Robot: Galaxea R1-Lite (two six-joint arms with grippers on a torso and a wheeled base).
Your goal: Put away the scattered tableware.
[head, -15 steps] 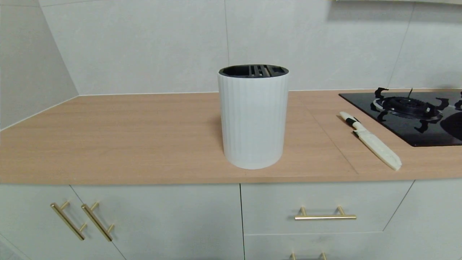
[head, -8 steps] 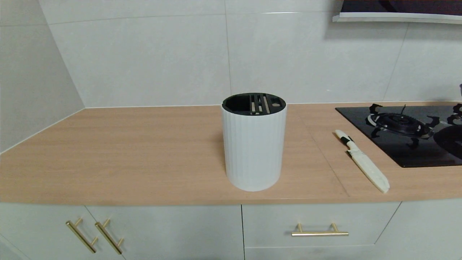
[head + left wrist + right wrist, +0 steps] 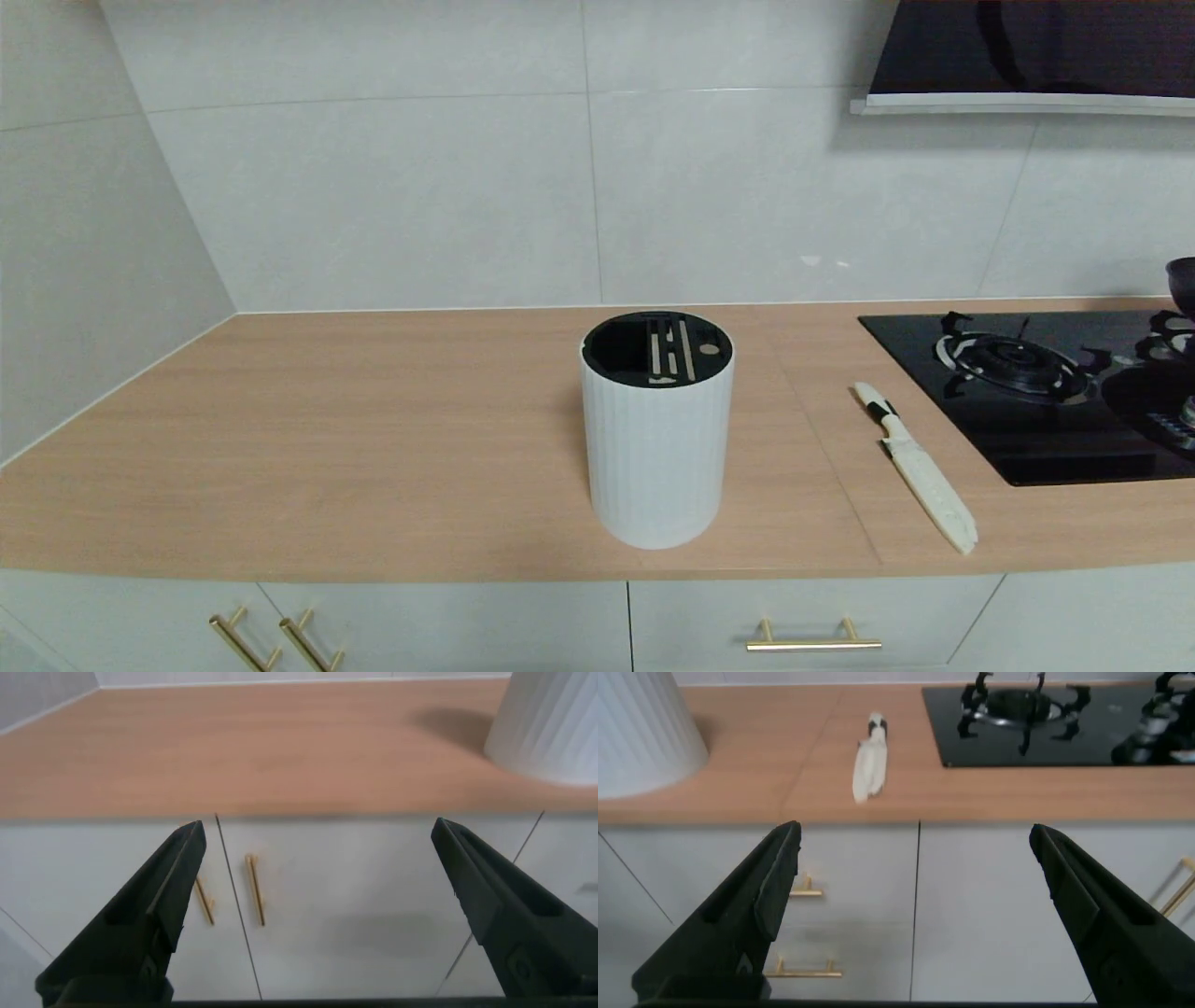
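white ribbed knife block (image 3: 656, 448) stands upright near the front edge of the table (image 3: 373, 448). pale knife (image 3: 915, 467), black band on its handle, lies flat on the table between block and black hob (image 3: 1027, 415), apart from both. left hand (image 3: 317, 831) and right hand (image 3: 914, 831) both spread wide, holding nothing, low before the cabinet doors (image 3: 346, 924).

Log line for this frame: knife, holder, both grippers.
knife: flat on counter, right of holder | holder: upright | left gripper: open, before cabinets | right gripper: open, before cabinets
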